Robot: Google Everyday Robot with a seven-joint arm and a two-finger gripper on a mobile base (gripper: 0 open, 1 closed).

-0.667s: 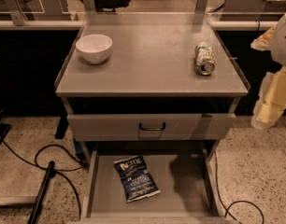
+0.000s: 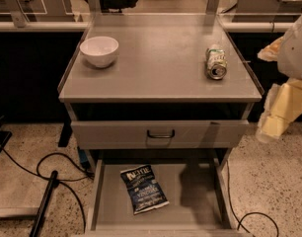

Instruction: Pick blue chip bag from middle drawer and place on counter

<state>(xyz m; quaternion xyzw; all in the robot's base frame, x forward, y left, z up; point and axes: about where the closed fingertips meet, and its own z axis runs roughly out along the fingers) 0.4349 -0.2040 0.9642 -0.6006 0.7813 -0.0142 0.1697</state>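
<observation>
Cream-coloured pincer [image 2: 277, 117] hangs at the right edge, beside the cabinet and well apart from the target; it is wide open. The small crinkly dark-blue chip bag [image 2: 143, 189] lies flat and slightly skewed, left of centre on the floor of the open shallow grey metal drawer [image 2: 195, 201].

Step in hand, as I judge it, is the reach:
- Come in from above, clear of the closed grey drawer front with black handle [image 2: 116, 132].
- Pinch across the bag's short width.
- Drop-off: bare middle of the flat grey worktop [image 2: 161, 58], between the white ceramic bowl [image 2: 98, 51] and the tipped green-and-silver can [image 2: 216, 62].

The bag's white header looks like "Kettle". Its smaller print and the can label are unreadable.
</observation>
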